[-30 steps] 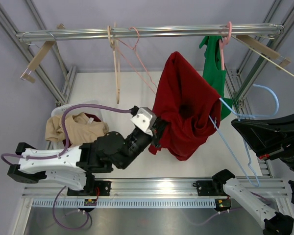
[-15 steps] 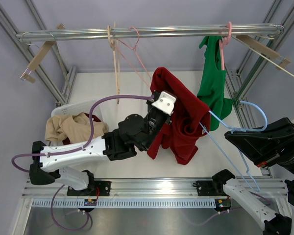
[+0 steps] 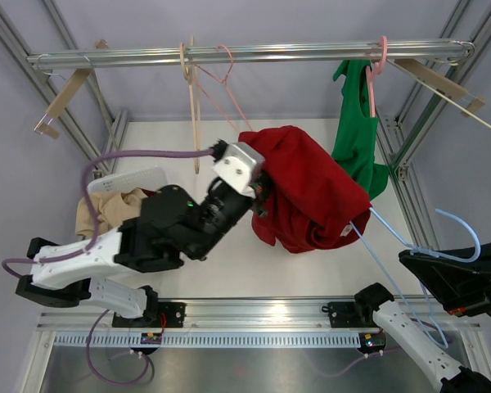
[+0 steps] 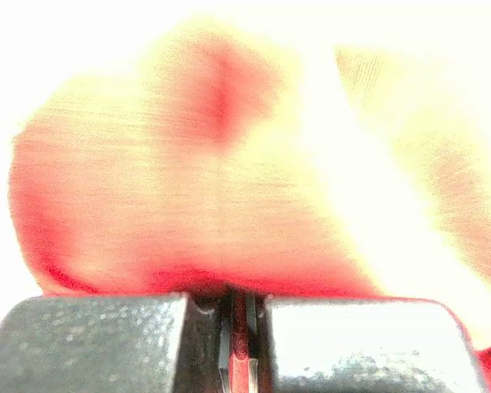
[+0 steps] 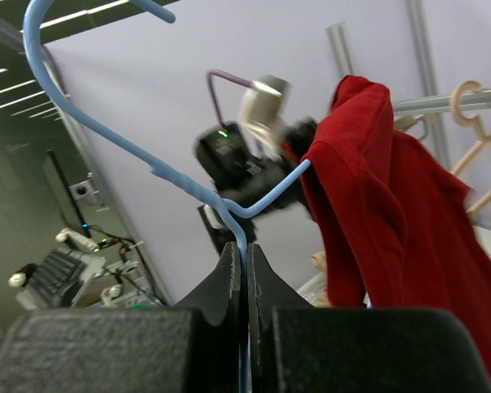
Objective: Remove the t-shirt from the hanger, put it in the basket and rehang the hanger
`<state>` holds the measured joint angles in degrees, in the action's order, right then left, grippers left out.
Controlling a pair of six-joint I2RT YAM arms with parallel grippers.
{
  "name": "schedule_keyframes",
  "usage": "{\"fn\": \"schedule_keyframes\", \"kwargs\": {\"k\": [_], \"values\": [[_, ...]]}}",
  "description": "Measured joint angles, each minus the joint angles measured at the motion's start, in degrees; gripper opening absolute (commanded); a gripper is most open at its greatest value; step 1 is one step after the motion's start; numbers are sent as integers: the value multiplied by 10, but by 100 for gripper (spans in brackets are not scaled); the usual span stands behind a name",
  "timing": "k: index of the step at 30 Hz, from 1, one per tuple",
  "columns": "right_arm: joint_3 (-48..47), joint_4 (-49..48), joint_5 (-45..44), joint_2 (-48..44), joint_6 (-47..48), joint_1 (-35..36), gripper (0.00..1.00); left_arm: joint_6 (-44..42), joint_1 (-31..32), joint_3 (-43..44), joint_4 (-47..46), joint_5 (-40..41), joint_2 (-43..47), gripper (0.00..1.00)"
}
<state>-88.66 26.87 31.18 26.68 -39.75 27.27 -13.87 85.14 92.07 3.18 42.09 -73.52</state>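
**Both grippers clamped, shirt bunched at the left jaws**

The left gripper (image 4: 241, 327) is clenched on a fold of the crumpled red fabric t-shirt (image 3: 307, 196), which bulges just beyond its jaws. The right gripper (image 5: 245, 274) pinches the thin light-blue wire hanger (image 5: 188, 184). The hook rises above those jaws, and the far arm reaches the shirt's edge.

The table (image 3: 229, 274) is viewed from above and behind the arm bases. The red t-shirt (image 3: 311, 188) is shared by all views: blurred right beyond the left hand (image 4: 241, 307), farther beyond the upward-facing right hand (image 5: 247, 270).
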Motion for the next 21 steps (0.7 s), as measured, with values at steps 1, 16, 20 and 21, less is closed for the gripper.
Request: {"fn": "schedule_keyframes", "kwargs": {"k": [1, 16, 20, 21], "values": [[-1, 20, -11, -10, 12, 0, 0, 9, 10, 33, 28, -8, 3, 0], [-12, 212, -165, -66, 118, 15, 0, 5, 30, 383, 237, 69, 99, 0], [15, 212, -180, -66, 126, 15, 0, -170, 30, 294, 97, 177, 135, 0], [19, 212, -182, -66, 128, 15, 0, -227, 30, 261, 44, 200, 139, 0]]}}
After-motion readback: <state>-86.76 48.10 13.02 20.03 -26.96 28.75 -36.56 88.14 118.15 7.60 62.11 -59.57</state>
